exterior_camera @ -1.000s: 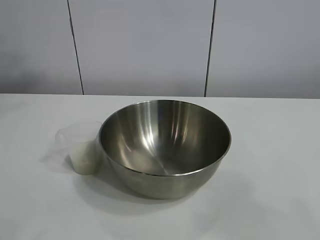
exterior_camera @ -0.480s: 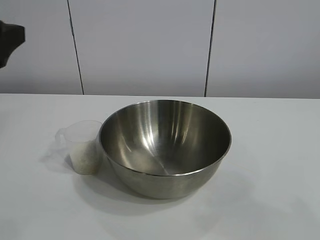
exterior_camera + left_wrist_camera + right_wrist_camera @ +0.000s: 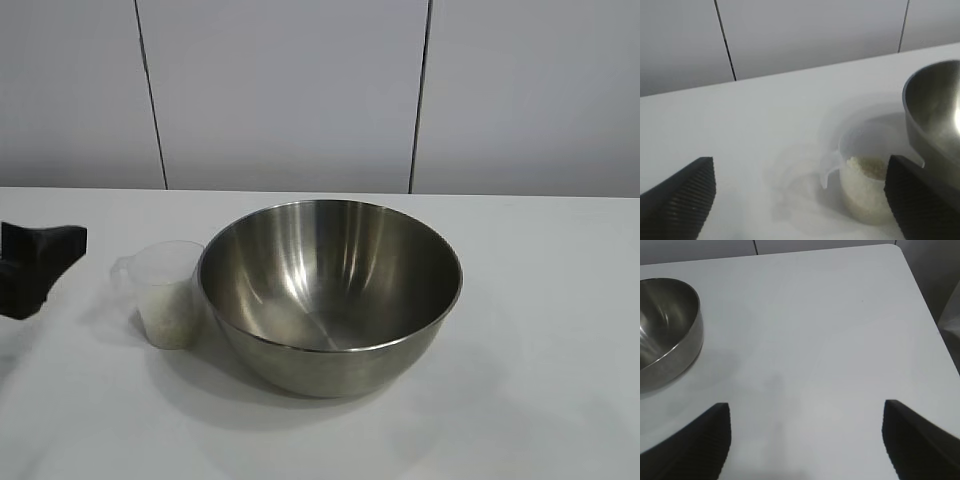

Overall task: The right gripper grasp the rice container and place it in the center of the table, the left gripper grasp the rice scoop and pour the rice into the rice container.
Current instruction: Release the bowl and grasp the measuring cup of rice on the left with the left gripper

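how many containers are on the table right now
2. The rice container, a big steel bowl, sits mid-table. The rice scoop, a small clear cup holding rice, stands right beside the bowl, on the side nearer the left gripper. Nothing else shows.

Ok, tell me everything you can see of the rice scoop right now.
The rice scoop is a small translucent plastic cup with a tapered body and a side handle pointing away from the rice container. It stands upright on the table, right beside the bowl's outer wall, about half full of rice. Nothing grips it; the left gripper is open in front of it.
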### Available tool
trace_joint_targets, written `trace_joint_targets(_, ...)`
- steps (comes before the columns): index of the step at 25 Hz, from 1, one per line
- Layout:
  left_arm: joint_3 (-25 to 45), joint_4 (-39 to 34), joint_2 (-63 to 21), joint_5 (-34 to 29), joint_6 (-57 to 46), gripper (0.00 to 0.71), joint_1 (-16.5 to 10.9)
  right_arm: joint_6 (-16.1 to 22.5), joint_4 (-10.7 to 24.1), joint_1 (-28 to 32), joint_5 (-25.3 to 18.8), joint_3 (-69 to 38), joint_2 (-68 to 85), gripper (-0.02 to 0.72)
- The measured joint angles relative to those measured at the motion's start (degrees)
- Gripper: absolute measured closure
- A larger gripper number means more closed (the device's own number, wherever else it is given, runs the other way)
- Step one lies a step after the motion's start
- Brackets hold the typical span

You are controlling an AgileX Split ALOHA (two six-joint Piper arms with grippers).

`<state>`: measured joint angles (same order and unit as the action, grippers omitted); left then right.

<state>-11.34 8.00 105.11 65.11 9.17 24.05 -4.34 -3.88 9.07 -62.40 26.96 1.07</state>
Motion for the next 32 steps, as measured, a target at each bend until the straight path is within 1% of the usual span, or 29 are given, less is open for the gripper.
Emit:
trace_joint_targets(9, -5.99, -0.58, 8.35, 0.5, 0.16, 0.056, 0.0, 0.0, 0.0, 0.0, 0.0, 0.0, 0.0, 0.136)
trace_joint_targets(13, -8.31, 0.82, 11.58, 0.76, 0.16, 0.056, 0.0, 0.0, 0.0, 0.0, 0.0, 0.0, 0.0, 0.136)
trace_joint_targets(17, -10.03, 0.75, 14.3, 0.87, 0.16, 0.056, -1.44, 0.0, 0.0, 0.0, 0.0, 0.0, 0.0, 0.136)
trace_joint_targets(23, -11.94, -1.07, 14.82, 0.92, -1.06, 0.056, -5.21, 0.0, 0.0, 0.0, 0.0, 0.0, 0.0, 0.136)
trace_joint_targets(27, -12.46, -3.88, 15.1, 0.92, -1.16, 0.056, -5.51, 0.0, 0.0, 0.0, 0.0, 0.0, 0.0, 0.136)
trace_joint_targets(32, -13.96, -4.26, 17.42, 0.92, -2.68, 0.056, -5.51, 0.0, 0.0, 0.0, 0.0, 0.0, 0.0, 0.136)
